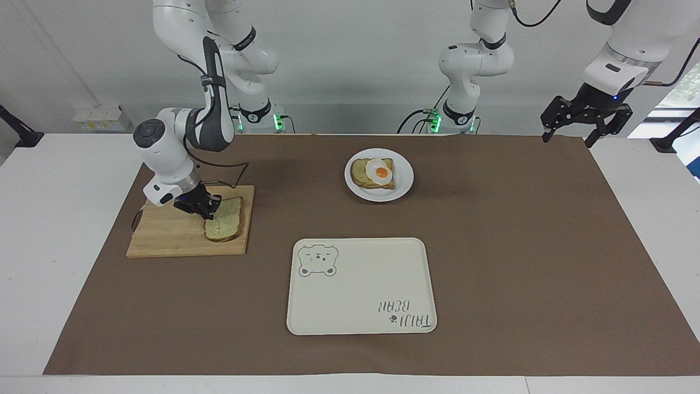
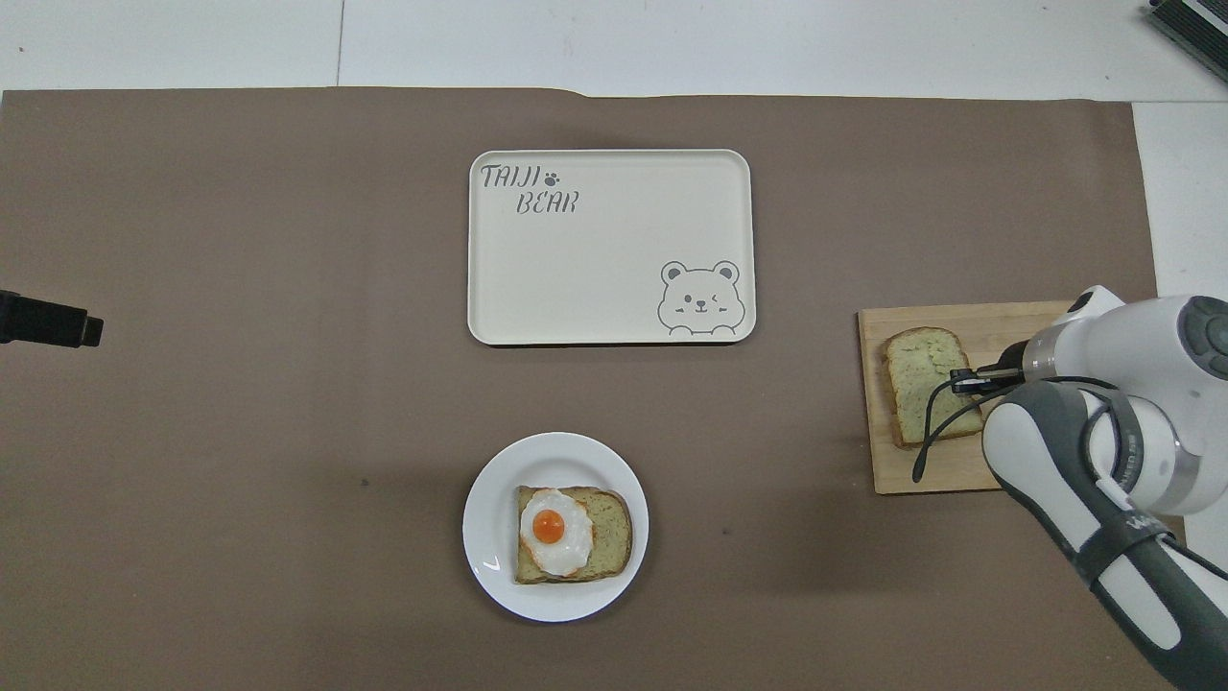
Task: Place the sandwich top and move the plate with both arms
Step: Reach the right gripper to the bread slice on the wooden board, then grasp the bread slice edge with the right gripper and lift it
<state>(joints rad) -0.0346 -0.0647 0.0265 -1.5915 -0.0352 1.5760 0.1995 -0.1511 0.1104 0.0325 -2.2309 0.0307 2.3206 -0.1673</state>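
The sandwich top (image 1: 225, 221), a plain speckled slice, lies on a wooden cutting board (image 1: 164, 235) at the right arm's end of the table. My right gripper (image 1: 210, 209) is down at the slice's edge nearest the right arm's end of the table, fingers closed on it; both also show in the overhead view, gripper (image 2: 959, 377) and slice (image 2: 916, 384). The white plate (image 1: 402, 189) holds a bread slice with a fried egg (image 1: 377, 173) and stands near the robots at mid-table. My left gripper (image 1: 567, 141) waits open and empty, raised over the left arm's end of the table.
A cream bear tray (image 1: 361, 284) lies farther from the robots than the plate, at mid-table. A brown mat covers the table. The white bases of my two arms with green lights stand at the robots' edge.
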